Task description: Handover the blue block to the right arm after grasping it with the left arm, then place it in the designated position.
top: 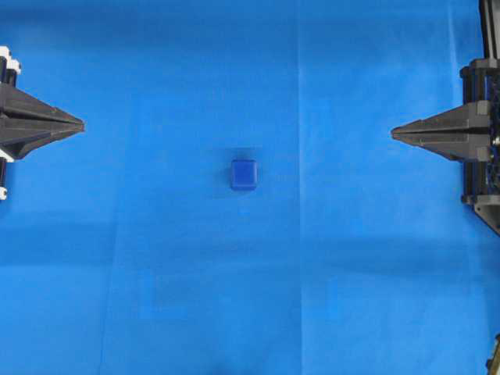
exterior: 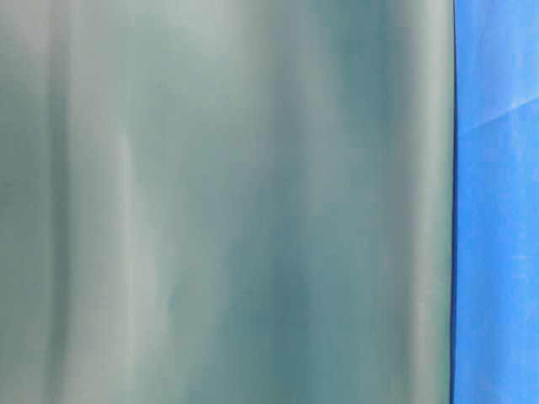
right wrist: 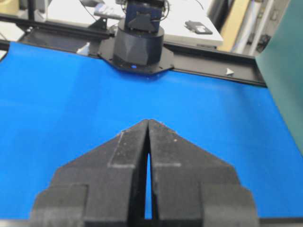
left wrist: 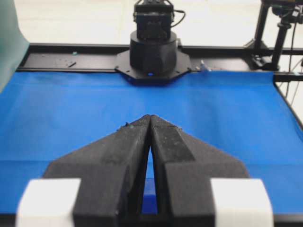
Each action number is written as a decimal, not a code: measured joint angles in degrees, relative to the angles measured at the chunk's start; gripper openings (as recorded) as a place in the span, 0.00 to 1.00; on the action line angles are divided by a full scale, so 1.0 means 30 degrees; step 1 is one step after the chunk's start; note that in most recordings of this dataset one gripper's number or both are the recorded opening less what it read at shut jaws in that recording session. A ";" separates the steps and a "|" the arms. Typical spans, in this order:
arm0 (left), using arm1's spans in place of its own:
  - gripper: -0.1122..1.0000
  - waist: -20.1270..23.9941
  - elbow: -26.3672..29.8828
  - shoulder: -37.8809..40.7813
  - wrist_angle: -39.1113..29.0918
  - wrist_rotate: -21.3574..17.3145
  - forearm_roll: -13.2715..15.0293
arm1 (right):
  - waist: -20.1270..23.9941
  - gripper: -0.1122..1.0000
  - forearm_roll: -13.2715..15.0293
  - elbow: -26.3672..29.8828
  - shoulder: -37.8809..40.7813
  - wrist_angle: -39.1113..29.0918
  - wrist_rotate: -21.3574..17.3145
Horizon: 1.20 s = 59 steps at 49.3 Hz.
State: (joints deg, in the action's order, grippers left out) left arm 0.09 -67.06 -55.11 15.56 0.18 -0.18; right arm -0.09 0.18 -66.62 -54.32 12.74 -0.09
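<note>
Seen from above, we find the blue block [top: 244,174] resting alone on the blue cloth [top: 156,258] near the middle of the scene, well apart from both grippers and roughly midway between them. The left gripper [top: 80,124], carried on white brackets [left wrist: 49,201], enters from the left edge with its two pointed black fingers [left wrist: 128,156] pressed together at the tips; it holds nothing and touches nothing. The right gripper [top: 394,133] enters from the right edge, likewise drawn to a closed point, empty and clear of the block. In each wrist view we see the fingertips meeting, with the opposite arm's base [left wrist: 152,54] across the cloth. The table-level view is almost wholly filled by a blurred grey-green surface [exterior: 227,202].
</note>
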 measured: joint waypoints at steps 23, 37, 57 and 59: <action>0.86 0.0000 0.0000 0.0029 -0.0264 0.0029 0.0000 | -0.0117 0.69 -0.0176 0.0000 0.0000 0.0000 -0.0352; 0.93 0.0000 0.0000 0.0059 -0.0410 0.0029 0.0000 | -0.0264 0.95 -0.0176 0.0029 0.0088 -0.0059 -0.0352; 0.93 0.0645 0.1230 0.4248 0.2754 0.0029 0.0000 | -0.0557 0.95 -0.0176 0.0176 0.0791 0.0059 -0.0322; 0.93 0.0645 0.1553 0.5010 0.3076 0.0000 0.0000 | -0.0586 0.95 -0.0205 0.0176 0.0820 0.0117 -0.0352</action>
State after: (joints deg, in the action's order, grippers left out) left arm 2.02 -62.40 -40.08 24.79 0.18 -0.18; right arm -1.85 -0.44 -66.09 -51.86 13.10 -1.14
